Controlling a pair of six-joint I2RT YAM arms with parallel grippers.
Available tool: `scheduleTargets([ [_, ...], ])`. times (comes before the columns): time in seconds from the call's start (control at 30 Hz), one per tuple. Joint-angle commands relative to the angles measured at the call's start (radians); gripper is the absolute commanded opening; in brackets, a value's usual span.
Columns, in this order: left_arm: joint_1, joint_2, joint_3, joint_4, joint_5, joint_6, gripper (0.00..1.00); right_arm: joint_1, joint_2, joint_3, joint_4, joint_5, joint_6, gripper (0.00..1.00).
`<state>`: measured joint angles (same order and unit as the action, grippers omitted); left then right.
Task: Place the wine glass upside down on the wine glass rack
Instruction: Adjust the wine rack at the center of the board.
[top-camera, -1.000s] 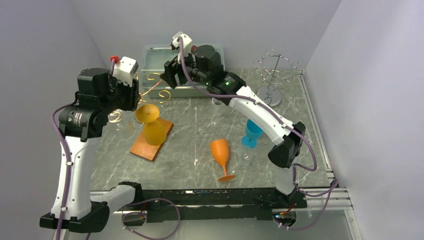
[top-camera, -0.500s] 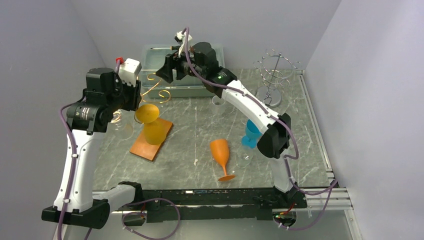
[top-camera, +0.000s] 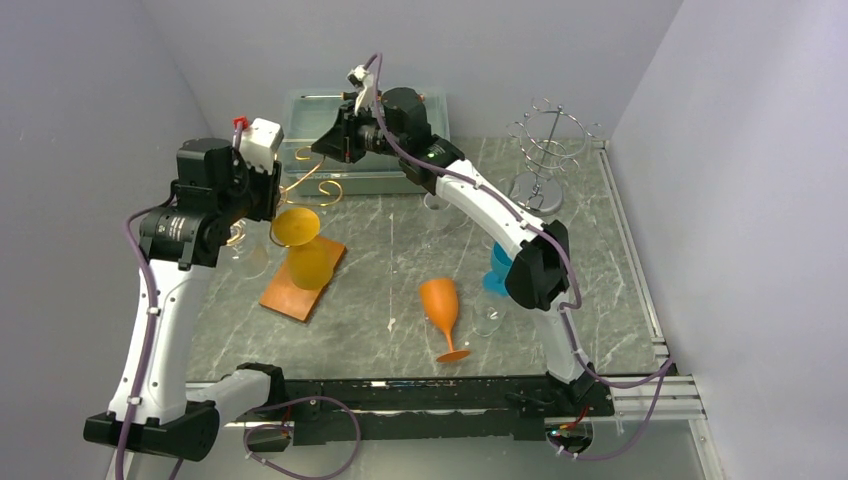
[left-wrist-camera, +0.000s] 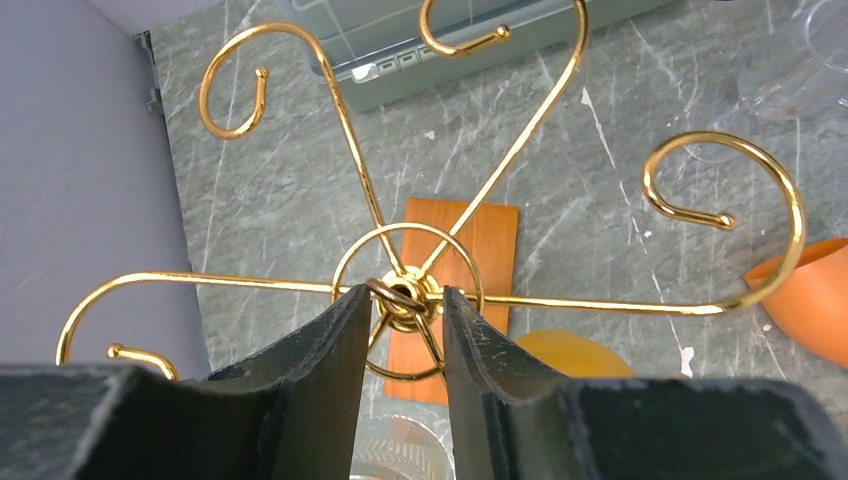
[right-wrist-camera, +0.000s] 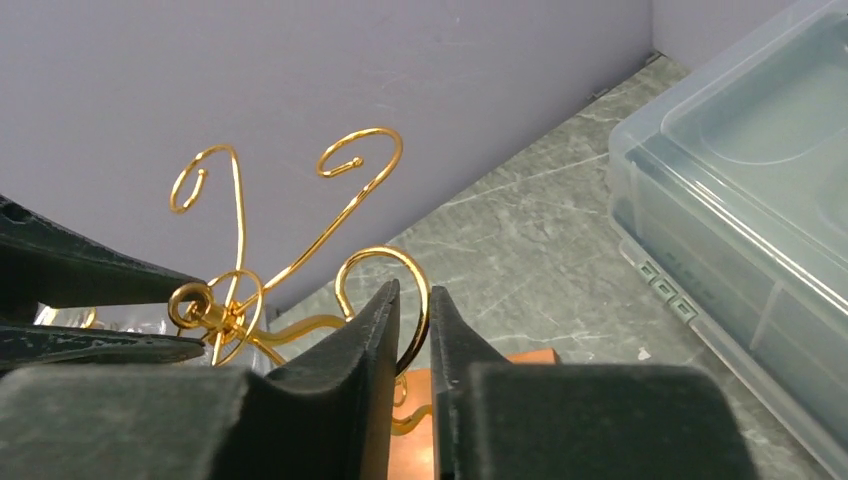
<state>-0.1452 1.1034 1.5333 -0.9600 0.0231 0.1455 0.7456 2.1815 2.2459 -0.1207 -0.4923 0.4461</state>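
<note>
- The tabletop (top-camera: 400, 250) carries everything but the gold rack. A lidded plastic bin (top-camera: 310, 115) stands against the back wall, clear of the work.
- The gold rack (left-wrist-camera: 400, 297) is held up far left above a wooden board (top-camera: 285, 295), with its curled arms fanning out from a central knob. This is probably the target rack, since both arms are on it.
- A silver wire rack (top-camera: 543, 195) stands far right, with neither arm near it.
- The left hand (left-wrist-camera: 404, 310) comes down from above, and its fingers are drawn in against either side of the central knob. Gripping there likely helps hold the light frame up.
- The right hand (right-wrist-camera: 413, 292) is almost closed, with one curled arm of the rack running through the narrow gap. It seems to pinch that wire, perhaps to turn or straighten the rack.
- The orange wine glass (top-camera: 440, 302) lies on its side mid-tabletop, foot toward the near edge and well apart from the rack. Neither hand holds it, so it has not yet been hung.
- An amber glass (top-camera: 308, 262) stands foot-up below the rack, not yet hung.
- A blue glass (top-camera: 497, 265) is partly hidden behind the right arm.
</note>
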Motion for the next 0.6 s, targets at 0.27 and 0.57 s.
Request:
scheduleTargets([
  [0.27, 0.028, 0.062, 0.008, 0.123, -0.006, 0.017, 0.33, 0.004, -0.129, -0.081, 0.042, 0.025, 0.02, 0.03],
  [0.57, 0.084, 0.095, -0.003, 0.143, 0.032, 0.041, 0.23, 0.034, -0.218, -0.184, 0.012, 0.194, -0.015, 0.0],
])
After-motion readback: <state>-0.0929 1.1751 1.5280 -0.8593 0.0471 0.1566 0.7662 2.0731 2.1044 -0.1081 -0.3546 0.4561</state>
